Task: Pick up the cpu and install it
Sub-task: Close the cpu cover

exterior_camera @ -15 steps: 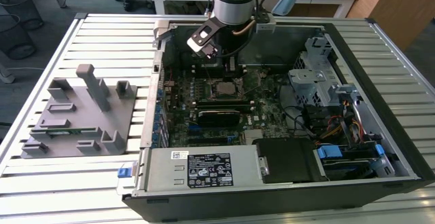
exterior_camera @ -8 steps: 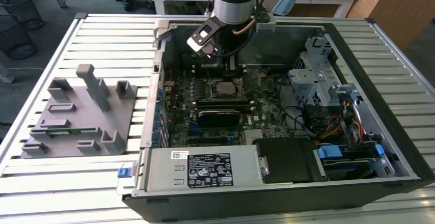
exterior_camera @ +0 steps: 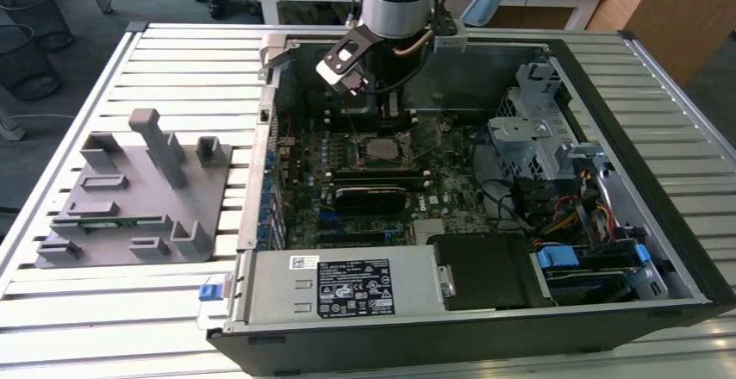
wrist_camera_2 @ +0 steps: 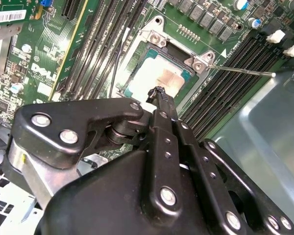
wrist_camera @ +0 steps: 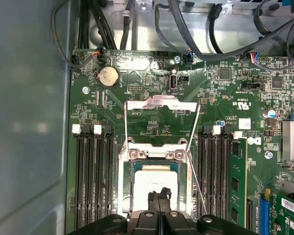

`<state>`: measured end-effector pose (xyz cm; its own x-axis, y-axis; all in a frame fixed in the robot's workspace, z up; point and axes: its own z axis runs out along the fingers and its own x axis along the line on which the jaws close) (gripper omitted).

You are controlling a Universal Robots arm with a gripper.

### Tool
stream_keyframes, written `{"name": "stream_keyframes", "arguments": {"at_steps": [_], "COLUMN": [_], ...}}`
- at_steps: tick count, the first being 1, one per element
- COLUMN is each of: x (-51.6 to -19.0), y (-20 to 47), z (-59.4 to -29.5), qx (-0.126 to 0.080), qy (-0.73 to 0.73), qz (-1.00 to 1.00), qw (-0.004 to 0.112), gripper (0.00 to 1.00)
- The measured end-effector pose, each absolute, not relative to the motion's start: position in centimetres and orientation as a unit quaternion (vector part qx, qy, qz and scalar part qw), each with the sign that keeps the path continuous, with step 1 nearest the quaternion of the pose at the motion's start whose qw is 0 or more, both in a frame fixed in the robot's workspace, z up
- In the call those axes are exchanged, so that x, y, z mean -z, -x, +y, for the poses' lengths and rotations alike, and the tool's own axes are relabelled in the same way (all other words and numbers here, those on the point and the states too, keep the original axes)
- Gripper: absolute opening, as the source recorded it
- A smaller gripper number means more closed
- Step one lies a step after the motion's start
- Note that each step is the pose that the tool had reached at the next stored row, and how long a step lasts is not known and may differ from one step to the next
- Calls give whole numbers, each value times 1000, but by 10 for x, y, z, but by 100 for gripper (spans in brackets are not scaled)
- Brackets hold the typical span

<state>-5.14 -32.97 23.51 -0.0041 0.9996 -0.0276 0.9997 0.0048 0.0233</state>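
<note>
The cpu [wrist_camera: 154,180] lies flat in the motherboard socket [wrist_camera: 125,169], its pale silver top showing in both wrist views, cpu [wrist_camera_2: 161,77]. The socket's metal load plate [wrist_camera: 161,105] stands swung open and the thin lever rod [wrist_camera: 196,181] sticks out beside it. My gripper [wrist_camera: 159,197] hangs just above the cpu's near edge, its two black fingertips pressed together with nothing between them, gripper [wrist_camera_2: 159,93]. In the exterior view the arm reaches down into the open computer case, gripper [exterior_camera: 389,112] over the socket and the cpu [exterior_camera: 380,148].
The case walls [exterior_camera: 598,95] box in the motherboard. A drive cage [exterior_camera: 535,138] and cables stand at the exterior view's right, a power supply [exterior_camera: 345,284] at the front. A green memory stick [wrist_camera: 235,181] sits in a slot beside the socket. A grey fixture [exterior_camera: 138,198] lies outside the case.
</note>
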Motion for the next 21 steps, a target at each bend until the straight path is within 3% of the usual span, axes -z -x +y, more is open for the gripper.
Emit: {"name": "stream_keyframes", "arguments": {"at_steps": [21], "x": [-253], "y": [52], "z": [-329], "qx": [1], "qy": [-705], "qz": [709], "qw": [19], "gripper": [11]}}
